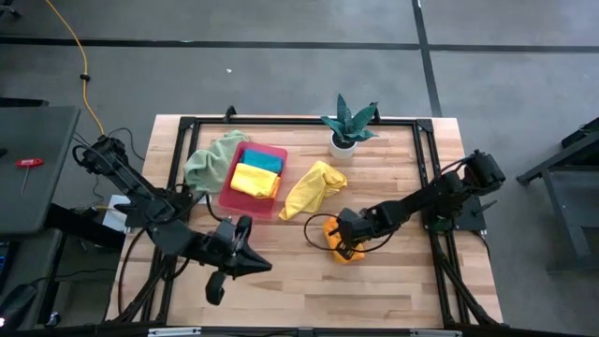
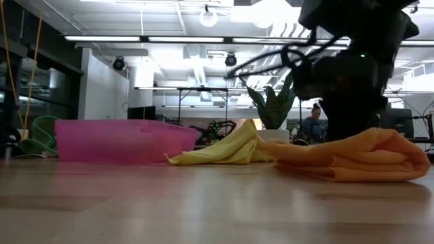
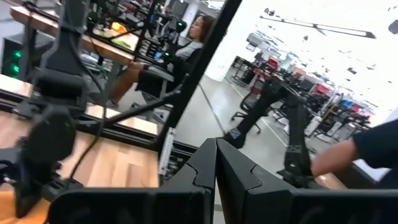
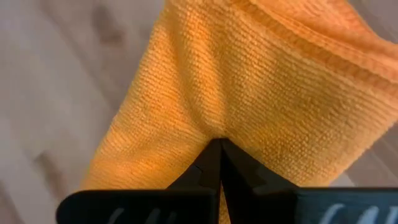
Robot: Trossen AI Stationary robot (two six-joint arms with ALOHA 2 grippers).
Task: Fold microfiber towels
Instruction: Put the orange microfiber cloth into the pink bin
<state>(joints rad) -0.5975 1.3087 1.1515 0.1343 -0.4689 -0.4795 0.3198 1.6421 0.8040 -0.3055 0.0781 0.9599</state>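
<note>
the right gripper (image 1: 348,245) sat low over the orange towel (image 1: 339,245) at the front middle of the table (image 1: 393,290), its two fingers pressed together with the tips against the cloth; whether a pinch of fabric was caught between them could not be told. the left gripper (image 1: 245,259) waited near the front left of the table, fingers together and empty, pointing out across the boards.

the orange towel lay bunched in loose folds, its thick terry weave plain in the right wrist view. it looked light, limp and grippy rather than slick, so it would likely drape and sag from any single hold; a corner or a free hem edge seemed the best place to take it, since a pinch in the middle would only lift a hump.

a yellow towel (image 1: 314,187) lay crumpled just beside it toward the back, near enough to be dragged along. the pink tray (image 1: 270,204) held a second yellow towel (image 1: 255,181) and a teal towel (image 1: 264,160), with the pale green towel (image 1: 214,158) slumped against its left rim. a potted plant (image 1: 348,124) stood at the back, well clear. bare table remained in front for spreading the cloth.
</note>
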